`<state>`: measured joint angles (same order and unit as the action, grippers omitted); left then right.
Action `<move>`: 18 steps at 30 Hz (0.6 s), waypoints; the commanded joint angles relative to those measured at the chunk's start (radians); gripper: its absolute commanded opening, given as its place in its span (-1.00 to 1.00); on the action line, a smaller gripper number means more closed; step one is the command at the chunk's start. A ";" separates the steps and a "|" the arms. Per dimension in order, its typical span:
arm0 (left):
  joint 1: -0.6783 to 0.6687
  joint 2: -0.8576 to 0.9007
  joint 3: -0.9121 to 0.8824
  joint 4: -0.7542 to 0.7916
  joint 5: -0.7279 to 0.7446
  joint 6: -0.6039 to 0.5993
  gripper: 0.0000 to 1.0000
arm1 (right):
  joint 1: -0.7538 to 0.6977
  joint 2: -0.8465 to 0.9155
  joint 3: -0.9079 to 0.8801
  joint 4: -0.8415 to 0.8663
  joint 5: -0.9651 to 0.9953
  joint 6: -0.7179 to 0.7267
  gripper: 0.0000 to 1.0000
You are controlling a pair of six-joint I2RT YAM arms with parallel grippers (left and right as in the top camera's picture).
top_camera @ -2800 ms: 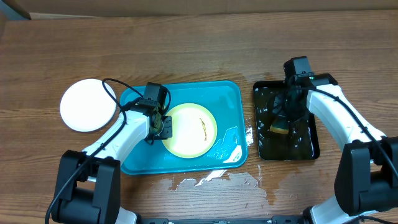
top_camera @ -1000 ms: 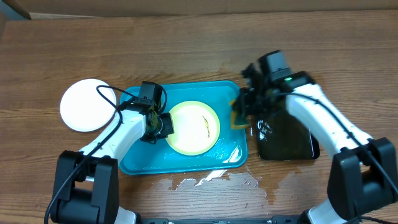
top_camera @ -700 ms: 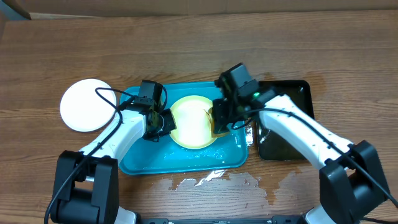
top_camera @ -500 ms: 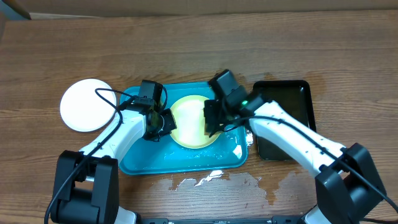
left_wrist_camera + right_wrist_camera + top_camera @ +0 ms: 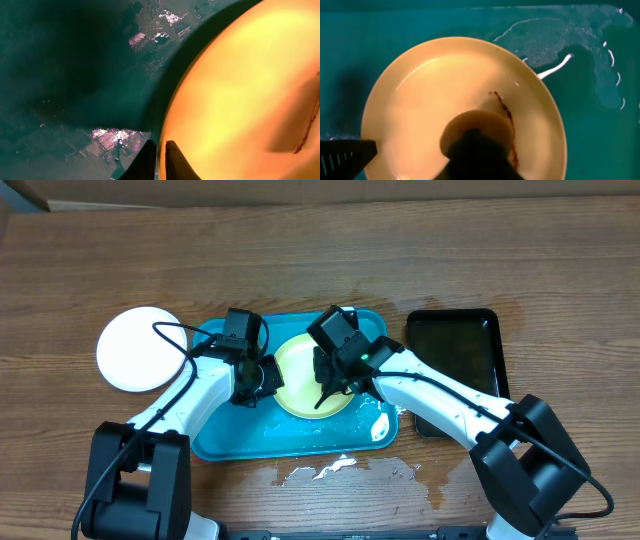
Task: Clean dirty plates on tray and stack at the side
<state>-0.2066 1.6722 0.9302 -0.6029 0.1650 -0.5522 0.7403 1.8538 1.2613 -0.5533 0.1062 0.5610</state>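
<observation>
Right gripper (image 5: 327,383) moved over yellow plate (image 5: 294,376) | wet tray (image 5: 228,432) | wooden table (image 5: 300,260)

Both arms (image 5: 190,402) have white links, black joints, looping black cables.

Pale yellow plate (image 5: 293,372) lies flat in the middle of the wet turquoise tray (image 5: 225,435), a thin dark smear (image 5: 506,114) streaked just off its centre. White plate (image 5: 143,348) rests on the table (image 5: 100,260), just left of the tray.
</observation>
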 commanded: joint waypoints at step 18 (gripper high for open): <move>0.006 0.008 0.014 0.002 0.011 -0.009 -0.92 | 0.000 0.071 0.068 -0.137 -0.021 -0.075 0.28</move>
<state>-0.2066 1.6722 0.9302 -0.6014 0.1654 -0.5552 0.7403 1.8767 1.3033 -0.6991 0.0856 0.4938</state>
